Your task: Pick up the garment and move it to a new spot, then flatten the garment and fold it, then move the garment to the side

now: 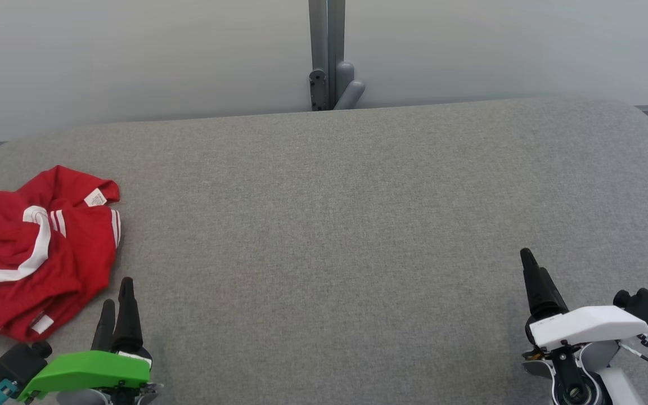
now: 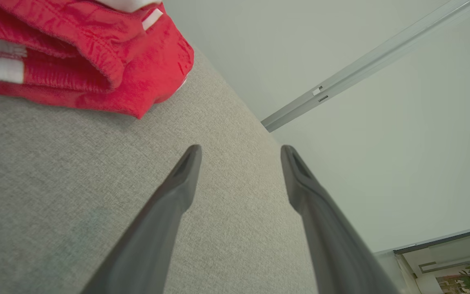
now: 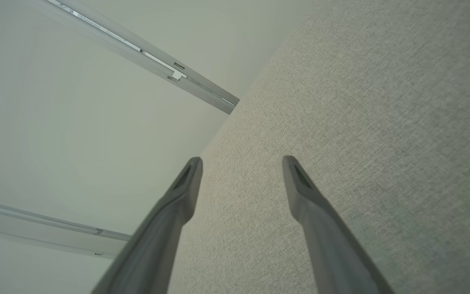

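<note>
The garment (image 1: 31, 247), red with white stripes, lies crumpled in a heap at the table's (image 1: 329, 225) left side, toward the front. It runs out of the head view there, so I cannot tell whether any of it hangs over the table's left edge. That is the first risk: a sideways nudge from the fingers could push the heap further off the table rather than gather it. The folds are also stacked and tangled, so a pinch on one top layer would likely lift it in a bunch, making it hard to flatten. A pinch too low might catch the table's grey cover as well.

The left gripper (image 1: 117, 292) sits low over the table's front left corner, fingers pointing toward the table's far edge. Its jaws are spread and empty. The right gripper (image 3: 241, 159) sits over the table's front right, also spread wide and holding nothing, fingers angled toward the far edge.
</note>
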Robot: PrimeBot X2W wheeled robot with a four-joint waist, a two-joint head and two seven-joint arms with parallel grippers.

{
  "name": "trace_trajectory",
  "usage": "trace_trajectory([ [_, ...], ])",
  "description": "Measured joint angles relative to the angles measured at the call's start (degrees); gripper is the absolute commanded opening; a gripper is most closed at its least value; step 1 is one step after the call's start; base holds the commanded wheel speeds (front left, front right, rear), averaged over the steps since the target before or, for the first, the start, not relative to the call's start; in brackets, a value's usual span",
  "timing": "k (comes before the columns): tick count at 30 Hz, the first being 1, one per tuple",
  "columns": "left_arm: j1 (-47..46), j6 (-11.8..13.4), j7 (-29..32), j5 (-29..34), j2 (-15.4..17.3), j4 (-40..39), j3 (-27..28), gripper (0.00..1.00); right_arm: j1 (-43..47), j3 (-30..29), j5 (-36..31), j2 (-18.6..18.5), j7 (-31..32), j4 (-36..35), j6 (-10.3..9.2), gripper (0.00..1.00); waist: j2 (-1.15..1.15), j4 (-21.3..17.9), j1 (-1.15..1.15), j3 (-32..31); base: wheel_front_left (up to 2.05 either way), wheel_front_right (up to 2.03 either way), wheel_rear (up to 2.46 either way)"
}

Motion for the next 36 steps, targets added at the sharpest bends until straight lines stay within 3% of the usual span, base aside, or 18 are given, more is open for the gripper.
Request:
trace_trajectory([
  [36, -0.38, 1.77, -5.87, 28.15, 0.10, 0.77, -2.53, 1.00, -1.77, 1.38, -27.99, -0.43, -5.88, 1.40, 0.01, 1.00, 0.00, -0.13, 0.00, 0.43, 0.00, 0.00, 0.00],
])
